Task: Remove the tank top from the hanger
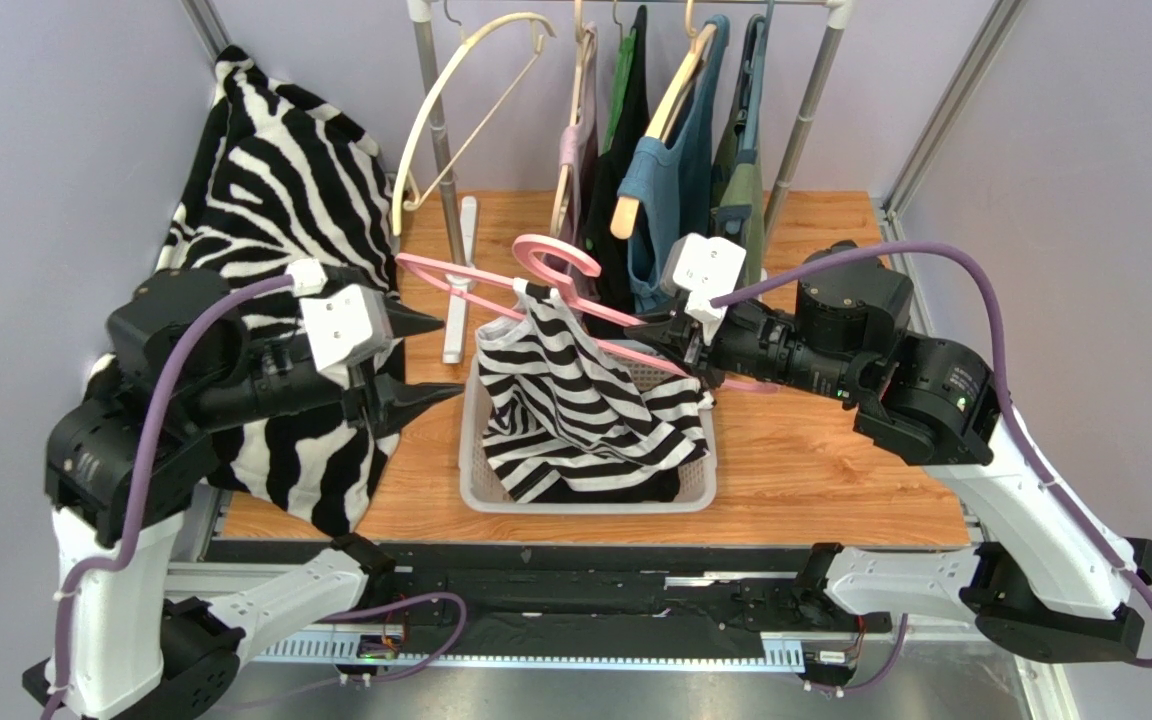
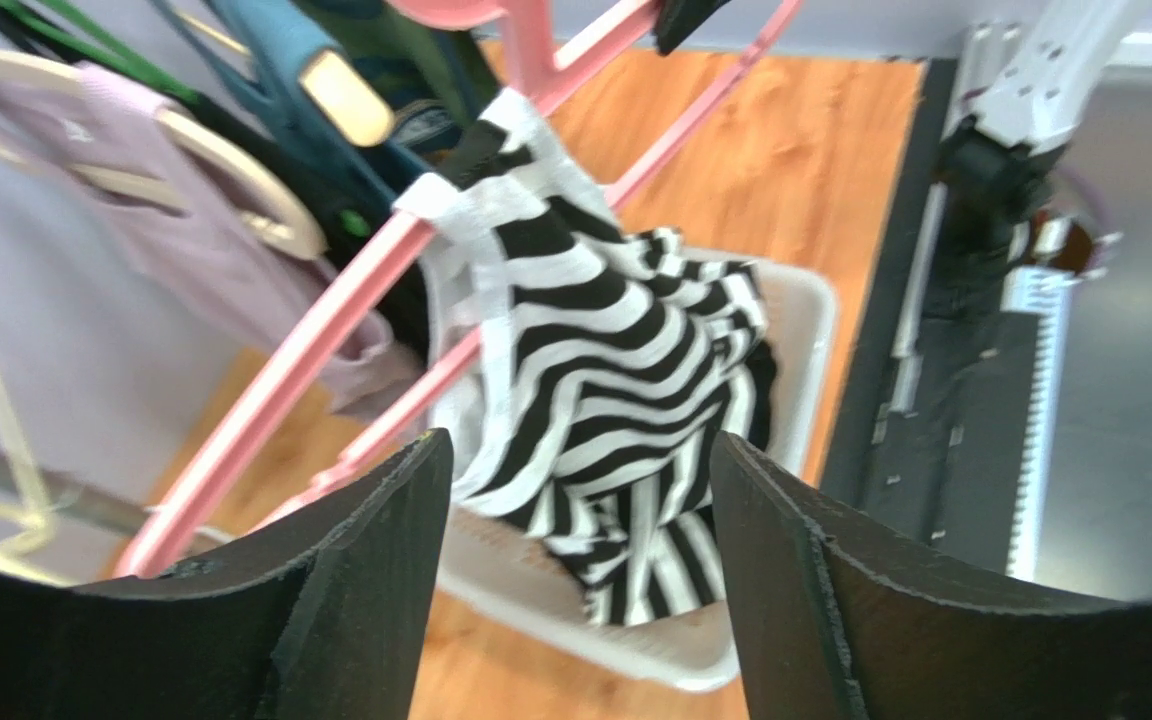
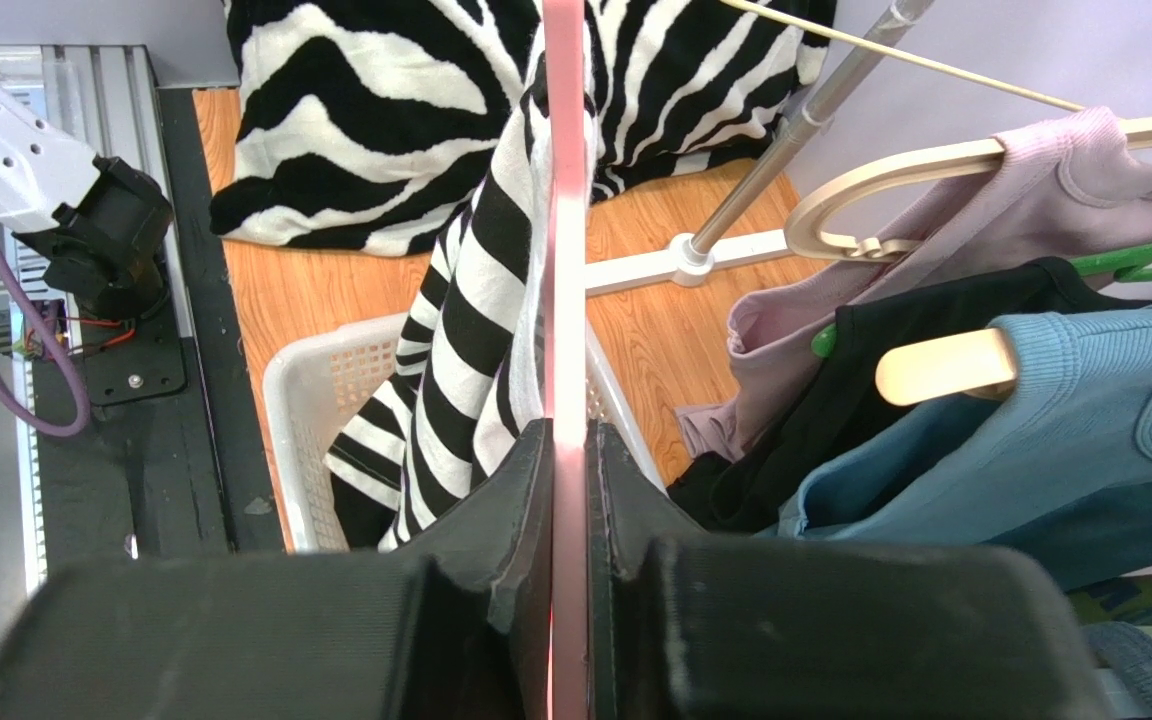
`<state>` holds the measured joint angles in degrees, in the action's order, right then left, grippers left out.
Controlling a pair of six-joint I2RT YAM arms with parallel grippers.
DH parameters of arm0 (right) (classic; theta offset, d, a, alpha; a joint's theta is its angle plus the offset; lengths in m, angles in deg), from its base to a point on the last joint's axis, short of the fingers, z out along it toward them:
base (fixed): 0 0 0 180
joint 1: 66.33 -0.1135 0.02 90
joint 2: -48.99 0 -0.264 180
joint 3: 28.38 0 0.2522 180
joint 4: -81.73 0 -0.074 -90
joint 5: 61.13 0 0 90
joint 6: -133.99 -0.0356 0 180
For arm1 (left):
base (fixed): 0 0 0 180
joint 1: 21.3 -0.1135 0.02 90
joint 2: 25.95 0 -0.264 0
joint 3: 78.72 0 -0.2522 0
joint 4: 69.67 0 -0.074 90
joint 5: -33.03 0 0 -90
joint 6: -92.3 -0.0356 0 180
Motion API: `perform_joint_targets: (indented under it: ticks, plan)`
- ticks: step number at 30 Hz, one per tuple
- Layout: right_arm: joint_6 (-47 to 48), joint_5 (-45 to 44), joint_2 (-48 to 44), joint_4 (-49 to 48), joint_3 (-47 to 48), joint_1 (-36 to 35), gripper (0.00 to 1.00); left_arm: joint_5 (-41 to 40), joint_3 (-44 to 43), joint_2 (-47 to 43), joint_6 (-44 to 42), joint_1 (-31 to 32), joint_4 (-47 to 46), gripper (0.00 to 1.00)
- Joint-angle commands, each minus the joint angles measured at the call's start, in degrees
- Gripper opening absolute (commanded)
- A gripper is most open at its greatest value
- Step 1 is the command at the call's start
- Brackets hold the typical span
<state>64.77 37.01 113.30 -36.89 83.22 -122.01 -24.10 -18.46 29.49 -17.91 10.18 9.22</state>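
Pink plastic sits between the fingers of your right gripper (image 1: 683, 339): it is clamped on the right arm of the hanger (image 1: 447, 276), and the right wrist view shows the bar pinched tight between the two black fingers. The hanger is held in the air above the middle of the table (image 1: 838, 450), tilted, its left arm reaching out to the left.

The tank top (image 1: 582, 405), black and white stripes, hangs from the hanger by the shoulder near the hook. Its body drops straight down and bunches in the white basket (image 1: 471, 450) beneath. The left wrist view shows a white strap wrapped over the pink bar.

Your left gripper (image 1: 444, 357) is at the left of the basket, near the hanger's left end, pointing right at the tank top. Its fingers are spread apart with nothing between them, and the striped cloth shows through the gap in the wrist view.

Far behind stands the rack (image 1: 440, 150), with a blue top (image 1: 672, 180) and other garments on hangers. A zebra cloth (image 1: 289, 180) drapes down the left side of the table, behind your left arm.
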Motion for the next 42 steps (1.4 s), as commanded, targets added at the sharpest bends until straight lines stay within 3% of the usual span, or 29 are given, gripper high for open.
perform_joint_targets:
  ticks: [1,10,15,24,28,36,42]
  plan:
    - [-1.9,0.6,0.0,-5.6,0.9,0.1,0.0,4.7,6.2,3.4,9.3,0.2,-6.1,0.69]
    - [-3.2,4.5,-0.4,-4.6,0.5,0.0,0.0,2.8,6.1,8.7,14.8,0.2,-10.9,0.73]
    - [-3.3,5.3,-0.2,-4.9,-0.8,0.0,0.0,9.6,4.4,10.5,15.5,0.3,-11.5,0.8]
    - [-3.4,5.5,0.3,-7.1,-2.8,0.0,0.0,14.2,6.0,11.4,18.4,0.7,-12.7,0.8]
    - [-3.5,5.8,1.2,-7.9,-2.0,0.0,0.0,11.9,7.1,12.1,18.6,1.2,-12.9,0.71]
    - [-3.6,6.3,1.0,-7.9,-1.3,0.0,0.0,-0.2,7.5,13.0,17.7,2.6,-12.3,0.49]
    - [-4.2,6.6,0.5,-8.4,-1.6,0.0,0.0,-8.1,7.7,12.9,16.0,3.2,-11.9,0.26]
